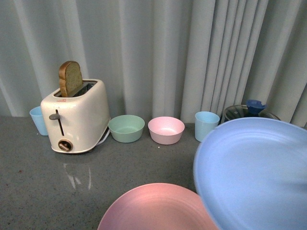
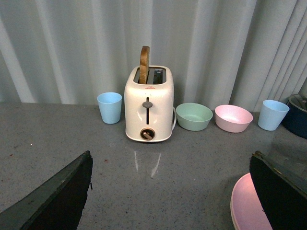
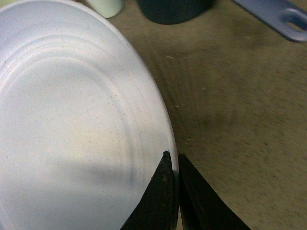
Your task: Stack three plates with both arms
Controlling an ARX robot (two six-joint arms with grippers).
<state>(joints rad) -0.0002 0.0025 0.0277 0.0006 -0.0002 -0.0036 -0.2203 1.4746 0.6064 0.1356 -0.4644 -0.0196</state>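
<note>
Right gripper (image 3: 173, 163) is seen clamped on the light blue plate (image 3: 72, 120) — the rim is pinched between its two fingers, and the plate's face spreads away from them, overlapping the pink plate (image 1: 158, 208) in the front view. Left gripper (image 2: 171, 154) is held spread wide with nothing between its fingers — the pink plate lies on the grey counter (image 2: 144, 196) just beside one finger.
</note>
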